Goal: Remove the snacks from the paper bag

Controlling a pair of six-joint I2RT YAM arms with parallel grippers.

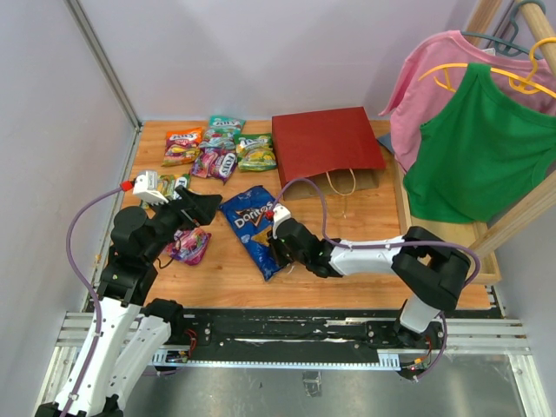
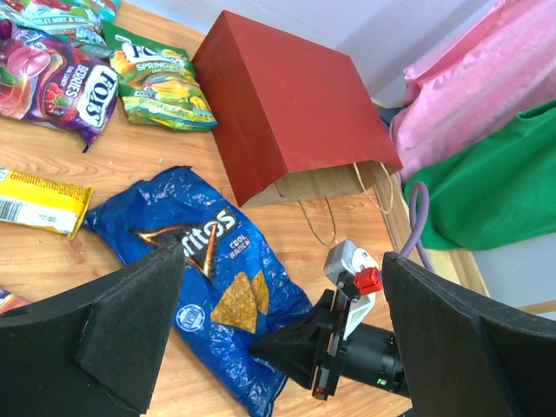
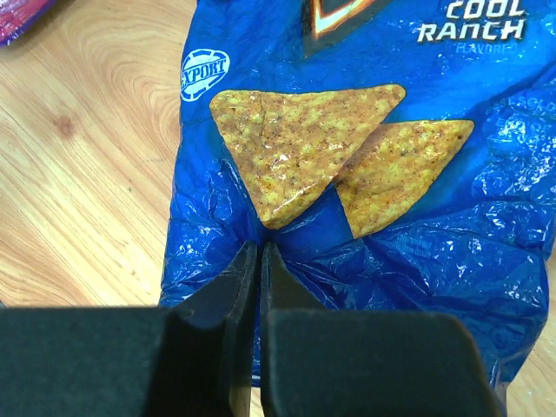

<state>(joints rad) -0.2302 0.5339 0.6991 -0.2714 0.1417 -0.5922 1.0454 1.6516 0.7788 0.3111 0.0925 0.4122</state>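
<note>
Right gripper (image 3: pixel 261 247) is down at the edge of the Doritos bag (image 3: pixel 391 261) nearest it, and those jaws are squeezed together, barely a sliver between them. The blue film creases straight into the tips, so I'd call that a fold of wrapper nipped between them. The rest of the bag stretches away ahead of the fingers, flat on the table (image 1: pixel 365 261). A low, edge-on pinch makes sense: slick, puffy film gives nothing else to hold.

Left gripper (image 2: pixel 285 261) hangs with its jaws spread wide and nothing in them. From there the Doritos bag is just ahead and below. It looks parked clear, leaving room for the other arm.

The paper bag (image 1: pixel 326 146) lies on its side well beyond the right fingertips, with its brown mouth and handles facing the arms. The candy packets (image 1: pixel 213 148) cluster farther out from the left gripper, beside the paper bag. The yellow bar wrapper (image 2: pixel 39 201) sits ahead and off to its left. Everything visible is already outside; whether anything remains inside, I cannot tell.
</note>
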